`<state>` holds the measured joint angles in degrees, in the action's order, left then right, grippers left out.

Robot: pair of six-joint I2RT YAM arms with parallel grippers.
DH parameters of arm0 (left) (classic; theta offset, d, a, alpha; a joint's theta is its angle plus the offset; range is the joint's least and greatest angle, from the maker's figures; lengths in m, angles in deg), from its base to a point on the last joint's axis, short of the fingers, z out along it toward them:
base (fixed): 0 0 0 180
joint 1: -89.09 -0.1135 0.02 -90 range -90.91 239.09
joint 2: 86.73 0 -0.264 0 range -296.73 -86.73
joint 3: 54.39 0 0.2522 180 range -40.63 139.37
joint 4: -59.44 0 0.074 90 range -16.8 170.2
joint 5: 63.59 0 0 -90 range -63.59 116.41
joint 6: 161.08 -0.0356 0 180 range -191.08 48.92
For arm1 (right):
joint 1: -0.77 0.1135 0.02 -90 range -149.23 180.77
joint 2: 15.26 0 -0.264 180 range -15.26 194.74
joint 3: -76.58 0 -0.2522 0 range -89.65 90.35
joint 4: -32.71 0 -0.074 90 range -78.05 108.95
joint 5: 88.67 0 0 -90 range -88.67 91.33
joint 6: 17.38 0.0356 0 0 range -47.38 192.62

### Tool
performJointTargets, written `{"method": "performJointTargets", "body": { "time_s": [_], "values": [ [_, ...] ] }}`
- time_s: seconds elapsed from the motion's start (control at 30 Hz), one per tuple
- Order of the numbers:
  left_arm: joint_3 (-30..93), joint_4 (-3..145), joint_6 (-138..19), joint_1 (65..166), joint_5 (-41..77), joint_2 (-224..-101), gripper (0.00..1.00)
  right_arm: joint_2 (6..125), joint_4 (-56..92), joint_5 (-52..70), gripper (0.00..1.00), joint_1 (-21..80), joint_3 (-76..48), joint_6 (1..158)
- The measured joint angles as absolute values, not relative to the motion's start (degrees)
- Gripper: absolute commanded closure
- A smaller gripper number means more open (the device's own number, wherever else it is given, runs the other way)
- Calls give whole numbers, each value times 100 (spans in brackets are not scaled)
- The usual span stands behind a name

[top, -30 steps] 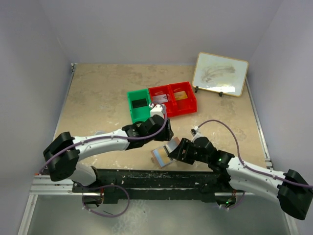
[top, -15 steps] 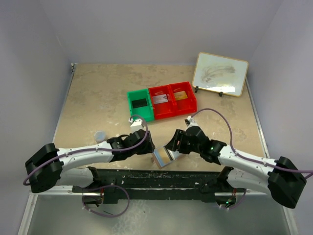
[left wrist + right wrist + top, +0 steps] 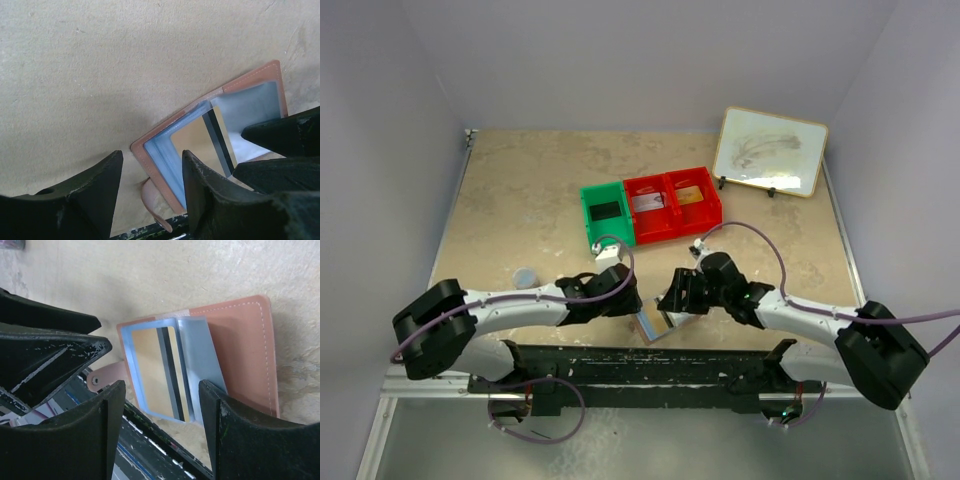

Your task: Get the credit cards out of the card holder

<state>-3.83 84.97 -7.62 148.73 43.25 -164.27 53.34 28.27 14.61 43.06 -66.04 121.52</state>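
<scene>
The tan-pink card holder lies open at the table's near edge, pale blue-grey inside up. A gold credit card with a dark stripe sits in its sleeve, and also shows in the right wrist view. My left gripper is open and empty just left of the holder, its jaws either side of the holder's corner. My right gripper is open over the holder's right half. Its fingers reach over the blue-grey pocket. I cannot tell if they touch it.
A green bin holding a black card and two red bins holding a pale card and a gold card stand behind the grippers. A framed whiteboard leans at the back right. A small blue-grey cap lies at left. The holder's strap hangs over the table's black front rail.
My left gripper has drawn back from the red bin to the holder's left side. My right gripper has shifted a little left and away from the near edge. The holder has shifted and turned slightly.
</scene>
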Motion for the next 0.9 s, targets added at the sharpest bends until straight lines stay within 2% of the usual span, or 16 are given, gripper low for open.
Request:
{"method": "performJointTargets", "body": {
  "time_s": [0.57, 0.9],
  "values": [
    [-92, 8006, -781, 14873, 3910, -17225, 67, 5225, 3308, 1743, 46, 4155, -7163, 12215],
    [316, 8659, -1028, 14873, 4373, -17041, 60, 4755, 3795, 1666, 58, 4150, -7806, 12926]
  ]
}}
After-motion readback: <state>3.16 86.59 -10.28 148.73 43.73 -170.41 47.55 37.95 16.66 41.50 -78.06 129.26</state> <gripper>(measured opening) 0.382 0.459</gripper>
